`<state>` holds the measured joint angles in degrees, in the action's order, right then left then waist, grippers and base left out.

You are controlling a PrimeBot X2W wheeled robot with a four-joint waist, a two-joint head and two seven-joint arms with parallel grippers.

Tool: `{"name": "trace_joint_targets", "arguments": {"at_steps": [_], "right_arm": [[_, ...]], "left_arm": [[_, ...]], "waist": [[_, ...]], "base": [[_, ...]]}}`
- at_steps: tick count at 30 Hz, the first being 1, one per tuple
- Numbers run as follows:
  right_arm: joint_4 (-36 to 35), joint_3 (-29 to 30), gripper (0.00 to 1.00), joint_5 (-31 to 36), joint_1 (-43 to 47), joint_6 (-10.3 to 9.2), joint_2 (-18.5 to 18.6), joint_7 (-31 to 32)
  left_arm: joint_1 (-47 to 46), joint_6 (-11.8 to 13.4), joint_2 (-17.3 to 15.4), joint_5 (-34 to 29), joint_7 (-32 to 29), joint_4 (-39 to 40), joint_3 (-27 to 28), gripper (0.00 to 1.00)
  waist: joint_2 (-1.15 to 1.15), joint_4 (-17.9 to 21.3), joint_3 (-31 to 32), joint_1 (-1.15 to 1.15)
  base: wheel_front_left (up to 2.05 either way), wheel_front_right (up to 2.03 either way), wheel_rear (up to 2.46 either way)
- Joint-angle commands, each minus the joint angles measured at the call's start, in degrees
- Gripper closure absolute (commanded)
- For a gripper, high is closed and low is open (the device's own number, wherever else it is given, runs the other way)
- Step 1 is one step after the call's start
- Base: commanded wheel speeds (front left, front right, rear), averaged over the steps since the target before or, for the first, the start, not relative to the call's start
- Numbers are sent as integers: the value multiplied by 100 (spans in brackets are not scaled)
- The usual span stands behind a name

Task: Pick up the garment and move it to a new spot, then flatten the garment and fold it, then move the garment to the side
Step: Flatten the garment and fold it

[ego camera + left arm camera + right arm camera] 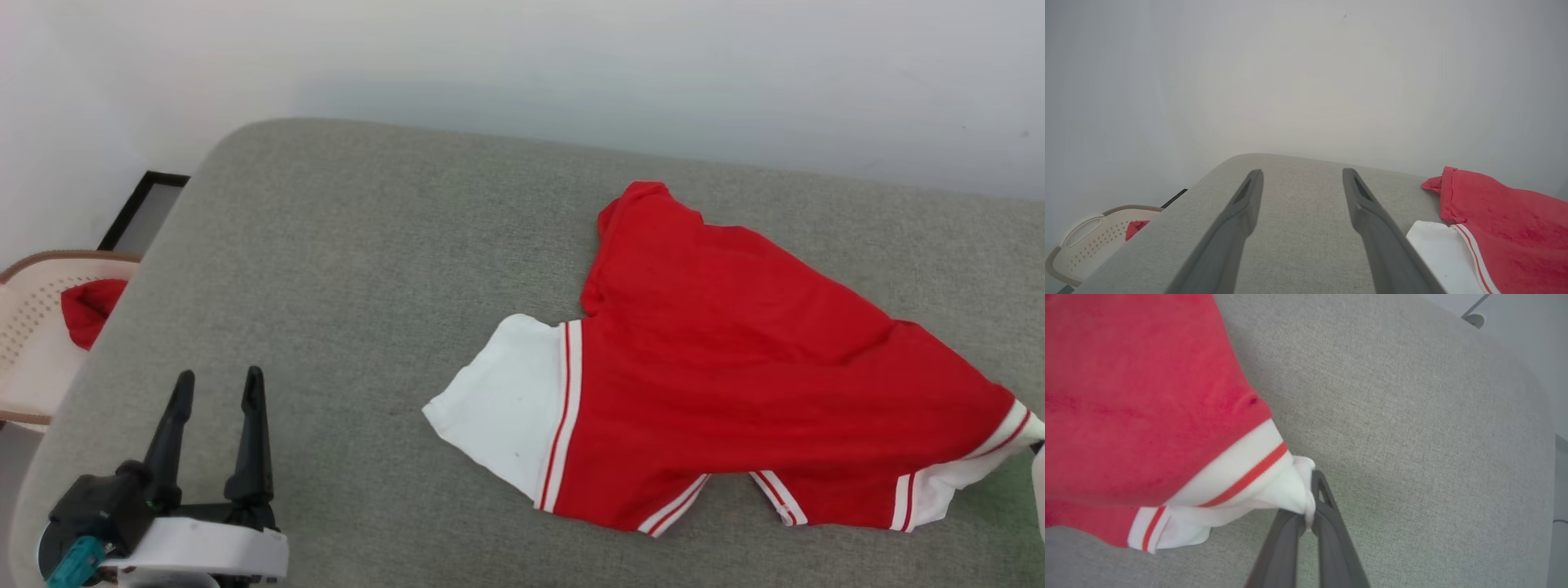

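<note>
The shorts (pixel 735 367) lie wrinkled on the right half of the bench (pixel 367 269). The right pincer (pixel 1309 506) pinches their white hem near the right edge; the left pincer (pixel 219 377) stands spread at the front left corner. Probably this is the flattening step: next, the left one should take the other white hem. A pale wall (pixel 571 65) is behind, and a basket (pixel 33 327) is beside the left edge.

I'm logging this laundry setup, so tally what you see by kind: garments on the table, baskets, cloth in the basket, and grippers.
The garment, on the grey table: 1
The pale basket: 1
The red cloth in it: 1
Grippers: 2, the left gripper open, the right gripper shut on the garment
Total: 5
</note>
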<state>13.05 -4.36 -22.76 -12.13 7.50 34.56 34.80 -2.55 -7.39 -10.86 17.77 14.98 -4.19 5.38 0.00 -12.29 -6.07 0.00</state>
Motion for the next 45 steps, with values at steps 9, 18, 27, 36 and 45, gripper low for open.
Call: {"name": "trace_joint_targets", "arguments": {"at_steps": [9,18,27,36,45], "right_arm": [[464,115,0,151,-59,-3,-210,-371],[702,-26,0,175,-366,-2,-361,-703],[275,63,0,263,-374,-3,-607,-1230],[-592,565,0,595,15,-3,-1170,-2016],[-1612,1072,0,975,594,-2,-1994,-2481]], "left_arm": [[-93,-11,-97,131,23,-135,-124,0],[-16,-11,-430,378,-9,-206,-255,0],[98,-10,-844,752,-374,-26,-263,0],[163,29,-1123,1150,-1001,138,-139,0],[-21,38,-1422,1998,-2526,55,-143,0]], "waist": [[0,96,-42,0],[0,416,161,0],[0,971,359,0],[0,1543,453,0],[0,1958,392,0]], "base": [[0,0,0],[0,0,0],[0,0,0],[0,0,0],[0,0,0]]}}
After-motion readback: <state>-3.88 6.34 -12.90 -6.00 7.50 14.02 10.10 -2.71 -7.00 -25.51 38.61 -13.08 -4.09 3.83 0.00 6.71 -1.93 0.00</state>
